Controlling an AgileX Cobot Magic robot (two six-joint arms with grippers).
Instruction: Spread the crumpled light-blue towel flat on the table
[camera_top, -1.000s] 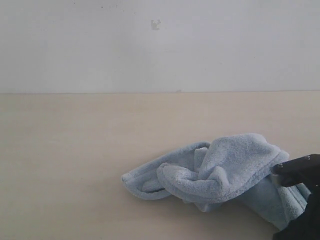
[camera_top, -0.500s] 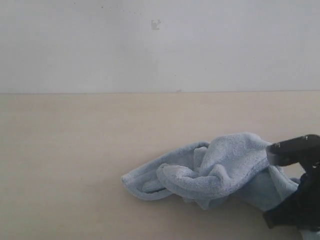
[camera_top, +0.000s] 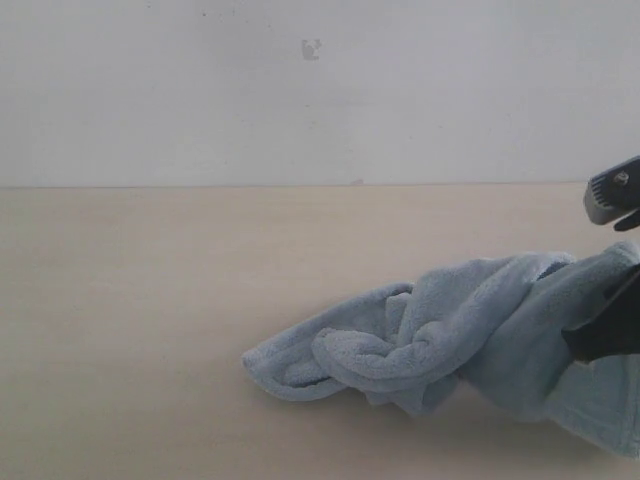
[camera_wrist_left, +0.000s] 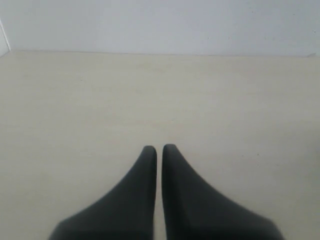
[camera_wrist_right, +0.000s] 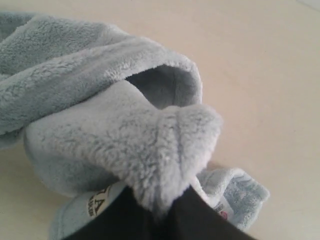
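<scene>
The right gripper (camera_wrist_right: 159, 212) clamps a thick fold of the towel (camera_wrist_right: 125, 135), fluffy pale blue, with a white tag (camera_wrist_right: 97, 202) just beside the pinch. Beyond the grip the cloth trails in twisted, bunched rolls onto the table (camera_top: 150, 320). The left gripper (camera_wrist_left: 159, 150), closed on nothing, hangs above bare tabletop.

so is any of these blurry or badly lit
Exterior view: soft even light, only a faint shadow under the towel. Left wrist view: the left gripper blurs toward the frame edge. Right wrist view: the tag print is blurred.
</scene>
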